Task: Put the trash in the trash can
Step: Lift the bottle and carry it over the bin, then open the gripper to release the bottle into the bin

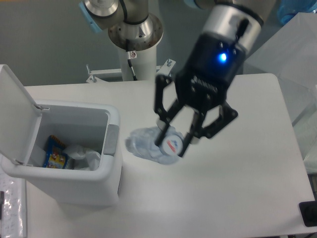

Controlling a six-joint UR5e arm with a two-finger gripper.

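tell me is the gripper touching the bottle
Touching. The camera view shows the gripper closed on the bottle near its cap end, with the bottle lifted off the table.

Robot lab: pedestal-mounted arm (130,29), bare white table (247,188)

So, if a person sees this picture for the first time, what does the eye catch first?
First the gripper, large in the middle of the view with a blue light on its body, shut on a clear plastic water bottle held above the table. Then, at the left, the white trash can with its lid up; inside lie a whitish plastic bag and a blue-and-yellow snack packet.
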